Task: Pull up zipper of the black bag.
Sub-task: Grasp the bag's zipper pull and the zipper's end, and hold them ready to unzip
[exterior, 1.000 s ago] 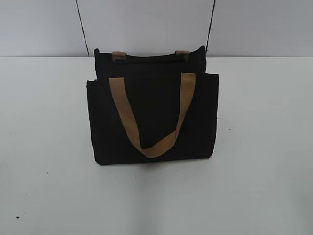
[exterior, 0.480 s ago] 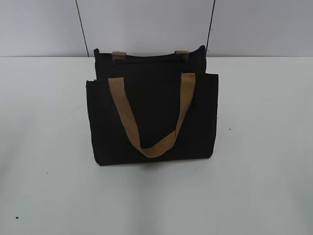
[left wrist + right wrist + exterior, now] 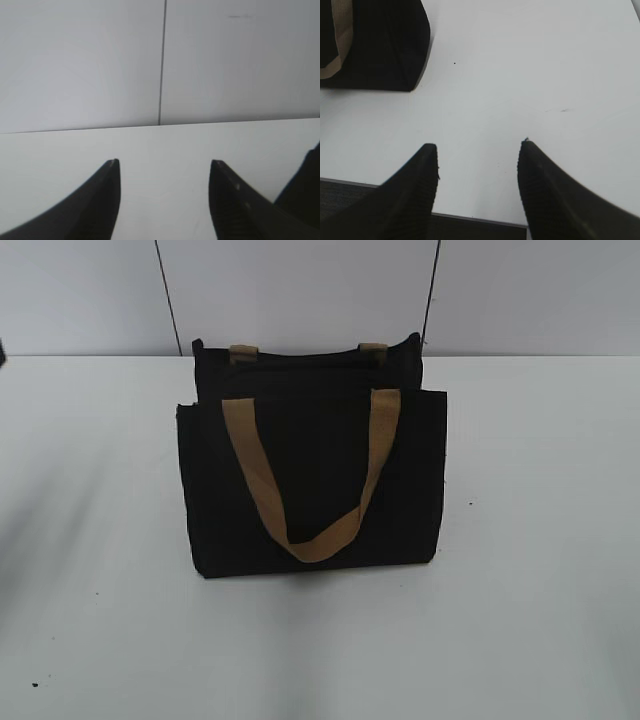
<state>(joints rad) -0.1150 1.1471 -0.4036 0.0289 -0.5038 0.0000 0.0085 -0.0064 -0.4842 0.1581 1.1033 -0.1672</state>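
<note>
Moved open left gripper [image 3: 165,172] sideways, sat with open right gripper [image 3: 477,155]; black bag [image 3: 380,45] ahead-left of right, zipper unseen.

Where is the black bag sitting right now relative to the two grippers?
In the exterior view the black bag stands mid-table, a tan handle draped down its front. The right gripper sees it far upper left; the left gripper faces the wall.

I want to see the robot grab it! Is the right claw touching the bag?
No, the right claw is open over bare table, and the bag sits apart at the upper left of that view.
</note>
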